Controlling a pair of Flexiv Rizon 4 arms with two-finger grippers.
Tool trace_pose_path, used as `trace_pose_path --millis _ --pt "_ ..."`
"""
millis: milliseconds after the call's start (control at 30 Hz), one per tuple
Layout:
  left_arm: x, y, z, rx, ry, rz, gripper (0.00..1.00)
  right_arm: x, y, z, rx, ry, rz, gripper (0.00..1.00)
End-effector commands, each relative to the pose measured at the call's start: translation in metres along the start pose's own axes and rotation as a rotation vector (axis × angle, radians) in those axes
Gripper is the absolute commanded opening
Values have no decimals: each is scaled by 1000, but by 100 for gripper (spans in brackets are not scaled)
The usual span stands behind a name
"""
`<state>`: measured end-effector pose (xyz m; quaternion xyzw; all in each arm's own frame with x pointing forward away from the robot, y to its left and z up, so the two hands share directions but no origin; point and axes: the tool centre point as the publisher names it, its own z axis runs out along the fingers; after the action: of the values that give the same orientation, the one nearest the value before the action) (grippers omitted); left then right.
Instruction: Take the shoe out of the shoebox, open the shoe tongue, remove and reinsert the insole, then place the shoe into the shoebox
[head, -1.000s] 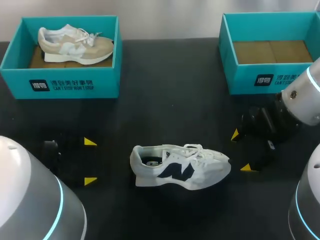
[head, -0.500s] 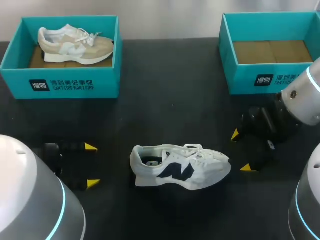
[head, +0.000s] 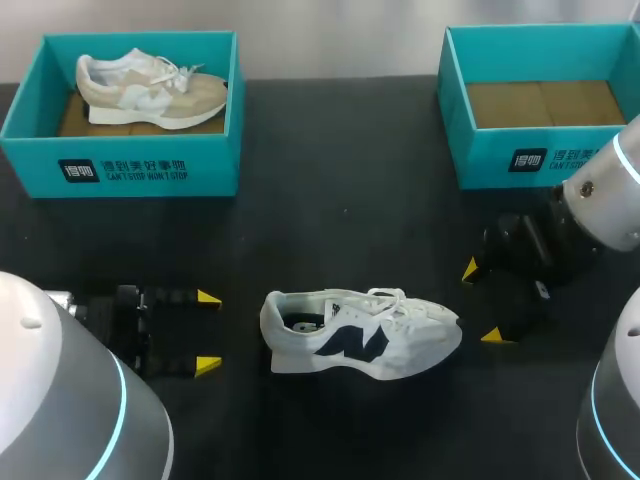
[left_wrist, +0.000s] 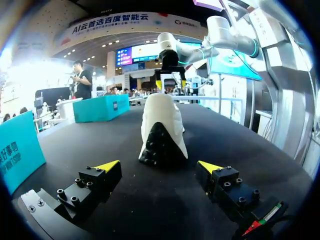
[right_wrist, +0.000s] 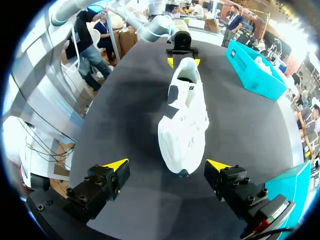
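Left gripper (head: 208, 332) has slid right toward the heel of the white-and-navy sneaker (head: 360, 335), fingers spread. Right gripper (head: 480, 303), also spread, sits off the toe at centre right. The sneaker rests on the table at lower centre, out of the empty shoebox (head: 500, 165) at upper right. You'd do well to steady the heel before working the tongue. Your left wrist view shows the black heel tread centred ahead of the fingers, which the head view hides.
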<state>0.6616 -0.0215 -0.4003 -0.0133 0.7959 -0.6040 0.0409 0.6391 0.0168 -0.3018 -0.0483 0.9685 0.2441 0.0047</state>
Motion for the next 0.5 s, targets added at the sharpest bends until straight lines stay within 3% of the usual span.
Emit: trace_pose_path --millis 33,233,500 --pt "-6 5 -4 14 47 -2 100 1 0 1 2 -2 -1 100" --pt "-6 5 -4 14 47 -2 100 1 0 1 2 -2 -1 100" --pt "-5 15 13 26 5 -20 100 1 0 1 2 -2 -1 100"
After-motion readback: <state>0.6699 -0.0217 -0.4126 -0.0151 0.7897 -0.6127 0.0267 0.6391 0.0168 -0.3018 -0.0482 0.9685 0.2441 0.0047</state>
